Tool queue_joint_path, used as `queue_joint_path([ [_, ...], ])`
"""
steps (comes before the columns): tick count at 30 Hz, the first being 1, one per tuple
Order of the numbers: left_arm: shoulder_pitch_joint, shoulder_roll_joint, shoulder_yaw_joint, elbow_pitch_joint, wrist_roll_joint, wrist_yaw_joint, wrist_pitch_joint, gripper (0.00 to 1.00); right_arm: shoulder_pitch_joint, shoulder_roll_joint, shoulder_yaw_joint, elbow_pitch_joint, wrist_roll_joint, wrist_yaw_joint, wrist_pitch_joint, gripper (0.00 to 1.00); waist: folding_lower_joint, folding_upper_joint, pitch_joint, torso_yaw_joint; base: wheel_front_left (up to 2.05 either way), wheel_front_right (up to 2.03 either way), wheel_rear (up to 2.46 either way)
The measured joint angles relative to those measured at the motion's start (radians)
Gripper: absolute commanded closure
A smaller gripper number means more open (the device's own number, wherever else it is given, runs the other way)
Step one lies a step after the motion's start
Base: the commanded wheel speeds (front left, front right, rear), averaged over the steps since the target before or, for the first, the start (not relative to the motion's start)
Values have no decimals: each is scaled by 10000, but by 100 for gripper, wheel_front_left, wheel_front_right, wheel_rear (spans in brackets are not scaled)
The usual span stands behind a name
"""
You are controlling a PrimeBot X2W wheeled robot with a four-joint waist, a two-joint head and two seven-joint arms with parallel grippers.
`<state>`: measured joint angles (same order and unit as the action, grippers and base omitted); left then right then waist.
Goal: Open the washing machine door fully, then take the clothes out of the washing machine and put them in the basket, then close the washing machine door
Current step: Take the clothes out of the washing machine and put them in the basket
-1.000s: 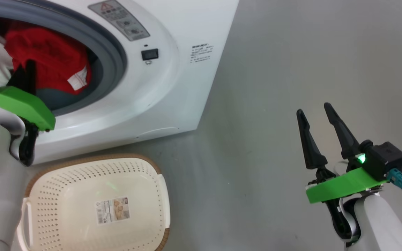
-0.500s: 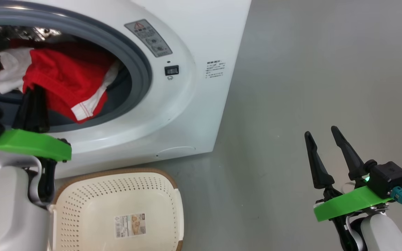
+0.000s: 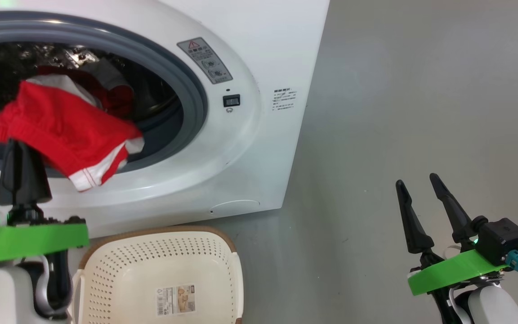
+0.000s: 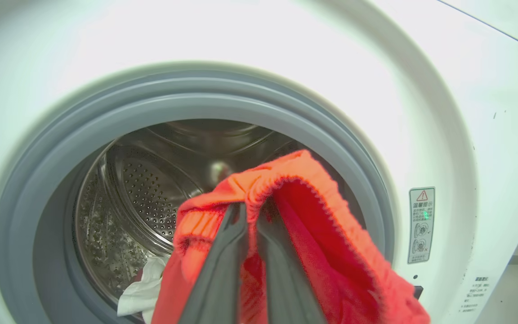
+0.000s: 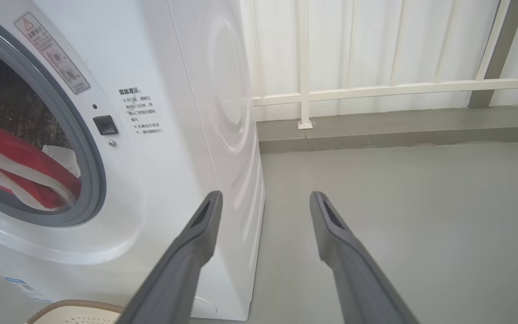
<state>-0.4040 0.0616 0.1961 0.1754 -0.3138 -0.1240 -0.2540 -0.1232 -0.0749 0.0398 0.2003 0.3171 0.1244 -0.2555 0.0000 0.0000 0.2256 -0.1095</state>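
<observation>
The white washing machine (image 3: pixel 259 54) stands with its mouth uncovered; the washing machine door is out of view. My left gripper (image 3: pixel 14 143) is shut on a red garment (image 3: pixel 65 130) with white trim, which hangs in front of the grey rubber ring (image 3: pixel 196 103). In the left wrist view the fingers (image 4: pixel 234 234) pinch the garment's (image 4: pixel 326 234) waistband before the steel drum (image 4: pixel 146 184). More clothes (image 3: pixel 113 85) lie inside, a white one (image 4: pixel 144 292) among them. The cream basket (image 3: pixel 119 288) sits on the floor below the opening. My right gripper (image 3: pixel 416 180) hangs open and holds nothing, far to the right.
Grey floor (image 3: pixel 398 90) stretches to the right of the machine. In the right wrist view a white railing (image 5: pixel 376 85) and a low kerb (image 5: pixel 398 130) run behind the machine's side panel (image 5: pixel 223 103). The basket's brown rim (image 5: pixel 74 307) shows at that view's bottom.
The head camera has shifted, so the machine sits further right and lower in the picture. My left gripper has drawn the red garment out of the drum to in front of the opening. The right gripper stays open.
</observation>
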Motion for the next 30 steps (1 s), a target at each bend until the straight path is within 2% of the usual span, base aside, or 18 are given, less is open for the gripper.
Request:
queue_joint_path([
  [8, 1186, -196, 52, -2220, 142, -2, -6, 100, 5, 0, -75, -21, -10, 0, 2, 0, 0, 0, -69, 121, 0, 0, 0],
  [14, 1816, -224, -117, -3181, 142, -10, -33, 100, 5, -8, -98, -29, -10, 0, 2, 0, 0, 0, -11, 205, 0, 0, 0],
  [24, 2920, -224, -345, -2623, -485, 105, -31, 100, -18, -42, -42, -33, -10, 0, 0, 0, 0, 0, 206, 155, 0, 0, 0],
  [30, 3197, -224, -466, -1409, -416, 105, -29, 100, -52, -61, -23, -38, -10, 0, 0, 0, 0, 0, 405, 117, 0, 0, 0],
])
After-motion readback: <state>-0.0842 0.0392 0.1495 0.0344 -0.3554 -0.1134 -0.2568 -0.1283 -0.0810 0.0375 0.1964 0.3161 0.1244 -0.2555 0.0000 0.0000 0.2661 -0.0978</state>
